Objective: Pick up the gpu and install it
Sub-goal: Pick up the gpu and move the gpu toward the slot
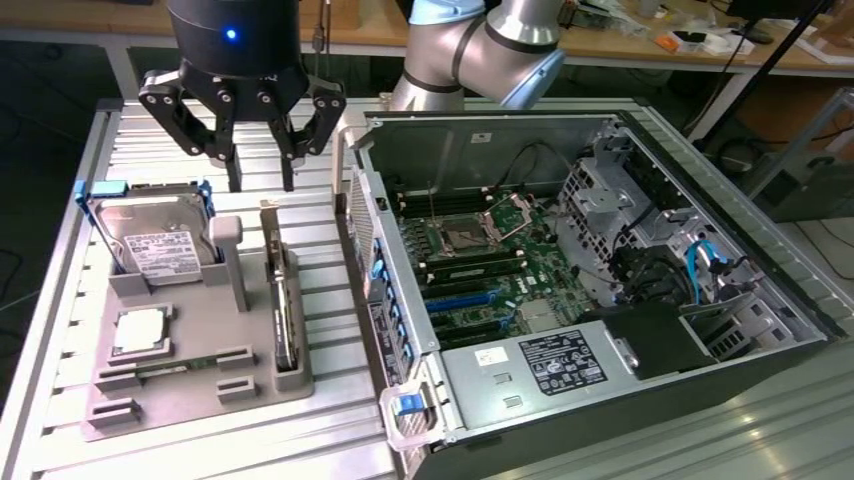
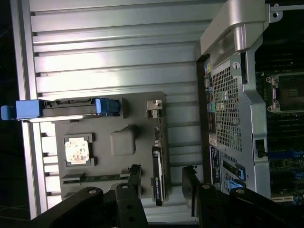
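Grey tray (image 1: 200,392) holds 1 gpu (image 1: 279,300), 1 hard drive (image 1: 158,240), 1 processor (image 1: 140,332); 2 fingers (image 1: 234,170) hang apart above.

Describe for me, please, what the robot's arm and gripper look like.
The arm is made of rounded silver-grey joints with a light blue cap. The gripper is black: a cylindrical body carrying a small blue light, then linkage bars with pale pivot pins, ending in two slim black fingers.
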